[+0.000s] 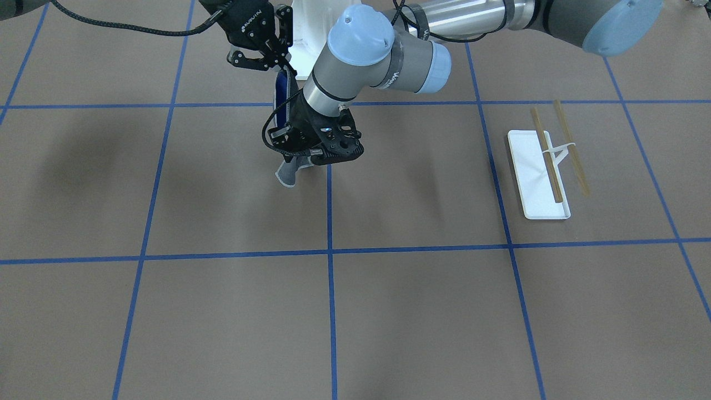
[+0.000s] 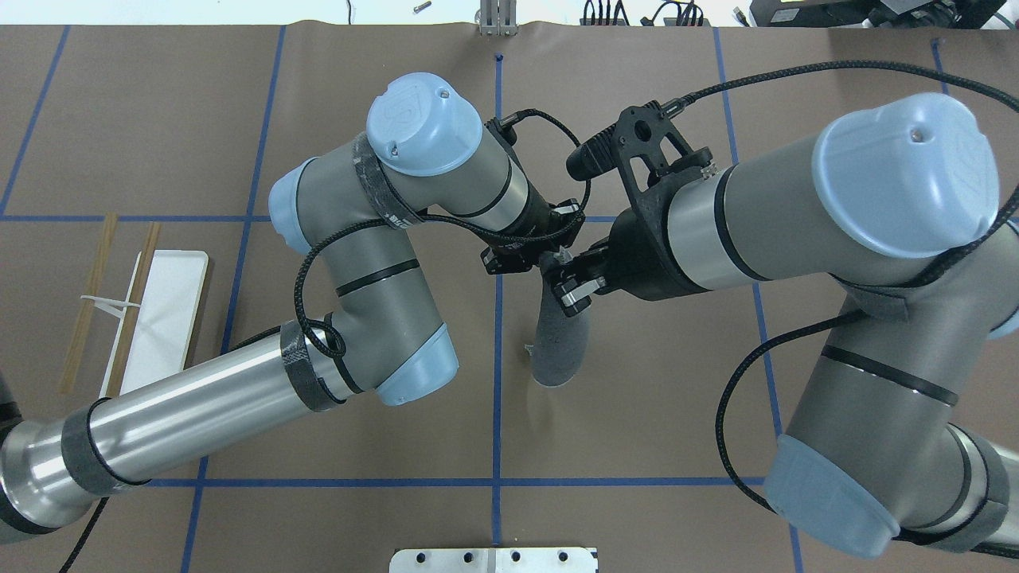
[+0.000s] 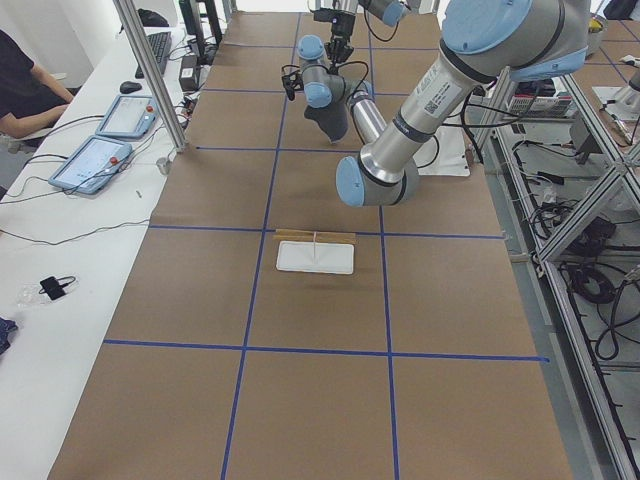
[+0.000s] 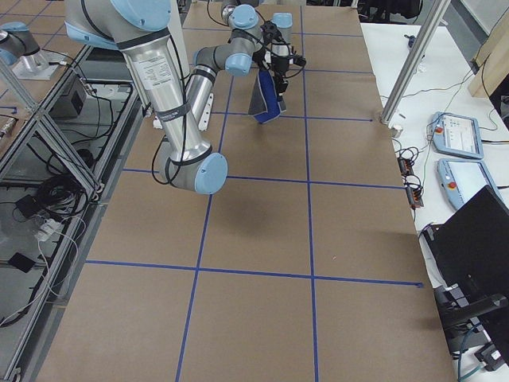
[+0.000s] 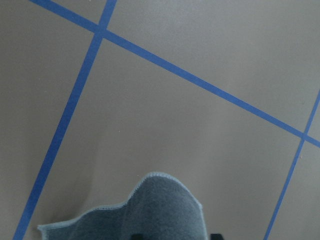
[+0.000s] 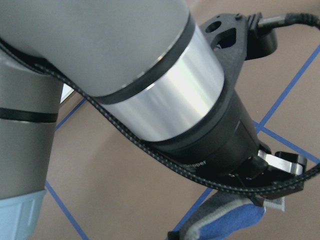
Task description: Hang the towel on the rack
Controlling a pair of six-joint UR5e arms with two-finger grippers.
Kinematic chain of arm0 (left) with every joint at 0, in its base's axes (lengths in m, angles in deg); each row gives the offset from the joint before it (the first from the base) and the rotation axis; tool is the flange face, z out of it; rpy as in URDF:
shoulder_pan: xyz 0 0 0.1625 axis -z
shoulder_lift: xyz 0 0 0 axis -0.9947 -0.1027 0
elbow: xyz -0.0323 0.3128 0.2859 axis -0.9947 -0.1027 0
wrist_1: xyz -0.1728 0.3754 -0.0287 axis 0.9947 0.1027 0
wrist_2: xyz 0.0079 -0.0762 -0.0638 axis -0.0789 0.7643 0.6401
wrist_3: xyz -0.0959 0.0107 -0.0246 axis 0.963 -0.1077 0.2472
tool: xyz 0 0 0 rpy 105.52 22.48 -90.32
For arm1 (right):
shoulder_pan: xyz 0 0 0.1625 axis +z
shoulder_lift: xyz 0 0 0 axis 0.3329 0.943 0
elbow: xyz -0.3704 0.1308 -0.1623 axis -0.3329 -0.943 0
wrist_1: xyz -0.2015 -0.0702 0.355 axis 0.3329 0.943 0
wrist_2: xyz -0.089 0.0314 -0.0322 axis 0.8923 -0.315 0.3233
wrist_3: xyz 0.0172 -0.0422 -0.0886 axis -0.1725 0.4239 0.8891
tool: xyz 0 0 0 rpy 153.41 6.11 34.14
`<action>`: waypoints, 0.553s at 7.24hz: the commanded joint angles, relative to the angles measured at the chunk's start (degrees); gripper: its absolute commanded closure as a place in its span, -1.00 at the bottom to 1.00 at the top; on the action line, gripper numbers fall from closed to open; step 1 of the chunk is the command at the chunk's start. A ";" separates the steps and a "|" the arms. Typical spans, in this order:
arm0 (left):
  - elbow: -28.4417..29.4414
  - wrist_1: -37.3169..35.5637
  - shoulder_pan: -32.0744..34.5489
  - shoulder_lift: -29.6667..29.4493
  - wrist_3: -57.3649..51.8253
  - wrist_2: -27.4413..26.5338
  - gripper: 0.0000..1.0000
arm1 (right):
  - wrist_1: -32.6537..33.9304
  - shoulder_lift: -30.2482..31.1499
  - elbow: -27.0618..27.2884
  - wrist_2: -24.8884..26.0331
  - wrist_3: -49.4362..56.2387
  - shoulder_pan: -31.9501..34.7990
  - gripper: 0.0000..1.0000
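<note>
The towel (image 1: 282,97) hangs in the air over the table's middle, blue on one side and grey on the other (image 2: 557,342). My left gripper (image 1: 303,164) is closing on it lower down; the left wrist view shows the grey cloth (image 5: 150,210) hanging beneath it. My right gripper (image 1: 283,69) holds the towel's upper edge, above the left one (image 2: 567,290). The right wrist view shows the left gripper's fingers (image 6: 280,162) closing on the towel (image 6: 230,225). The rack (image 1: 547,166) stands apart on the robot's left, its white base (image 2: 167,310) under two tan rods (image 2: 95,302).
The large white bolted pedestal (image 1: 303,33) is at the robot's side of the table, behind the grippers. Blue tape lines cross the brown table (image 1: 422,311). A side bench holds control tablets (image 3: 100,150), and a person (image 3: 25,90) sits by it.
</note>
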 commanded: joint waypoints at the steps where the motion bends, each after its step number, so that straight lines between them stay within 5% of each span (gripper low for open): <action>1: -0.16 0.25 1.43 0.10 0.02 0.07 1.00 | 0.00 2.07 1.31 -0.49 0.09 0.32 1.00; 2: -0.86 0.34 3.53 0.02 0.10 0.24 1.00 | 0.00 4.53 2.71 0.46 -0.08 0.24 -0.95; 4: -2.79 -0.36 7.40 0.63 0.10 1.64 1.00 | 1.48 12.51 8.50 0.56 0.09 1.54 -1.00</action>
